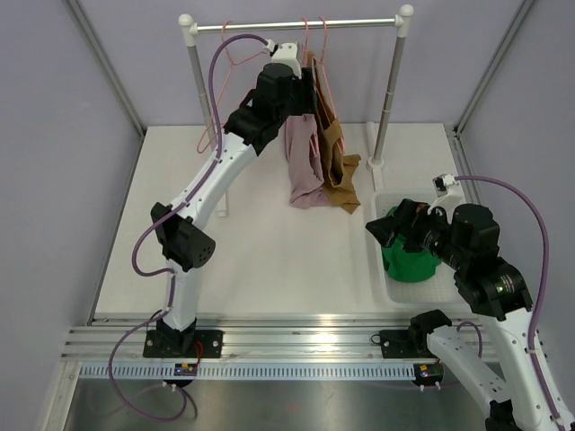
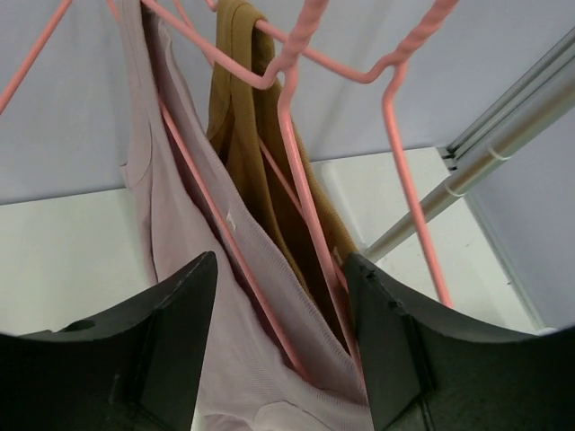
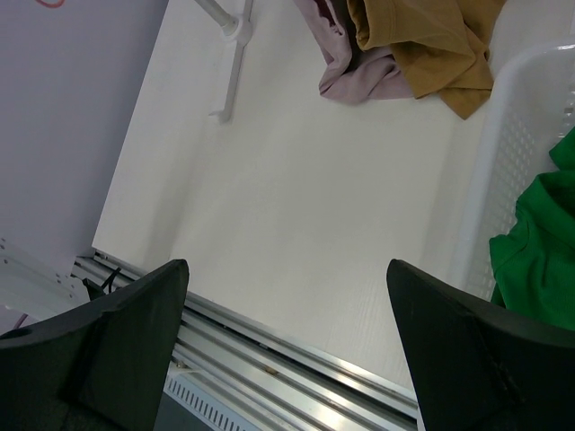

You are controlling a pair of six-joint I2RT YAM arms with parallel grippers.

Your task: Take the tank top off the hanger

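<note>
We're at the grab: left gripper [image 2: 280,269] jaws apart astride the pink tank top [image 2: 180,233] mid-frame, right gripper [image 3: 287,265] released; next, pinch and slide it off the hanger [image 2: 199,175].

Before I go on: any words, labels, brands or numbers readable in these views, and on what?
No text can be read in any view.
Small marking by the left arm's base: too small to read.
Small white patch on the pink tank top: possibly a tag, nothing legible.

The left gripper [image 2: 280,350] is straddling a pale pink tank top [image 2: 171,215] on a pink hanger [image 2: 203,189], while a brown tank top [image 2: 256,135] is hanging just behind it.
</note>
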